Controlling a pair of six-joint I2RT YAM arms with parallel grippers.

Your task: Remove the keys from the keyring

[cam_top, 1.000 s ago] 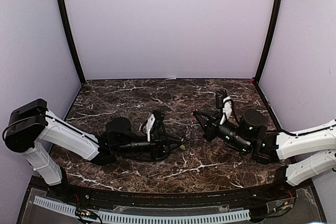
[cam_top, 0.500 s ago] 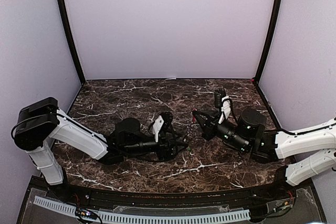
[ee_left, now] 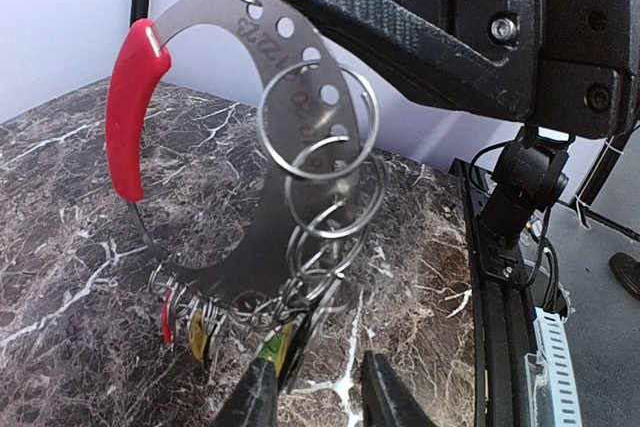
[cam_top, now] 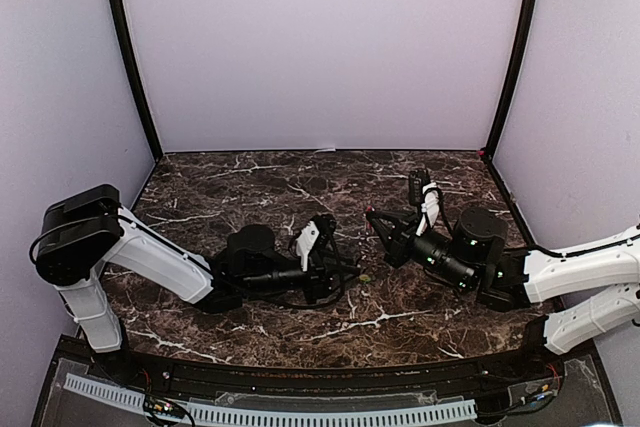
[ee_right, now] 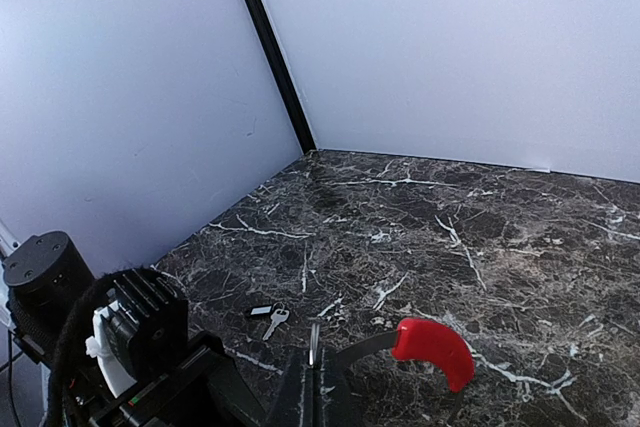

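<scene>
Right gripper (ee_right: 314, 365) clamped on keyring (ee_left: 245, 242), keys (ee_left: 200, 319) dangling below it, left gripper (ee_left: 318, 394) parted, tips just beside keys.

Soft even bright light; pale walls (cam_top: 320, 47) near-overexposed; dark table (cam_top: 250, 177) swallows detail; top view edges bowed.

The arms (cam_top: 150, 259) wear white shells over black joints, woven-texture housing (ee_left: 400, 17), silver screws (ee_left: 503, 27) and black cables (cam_top: 575, 249).
</scene>
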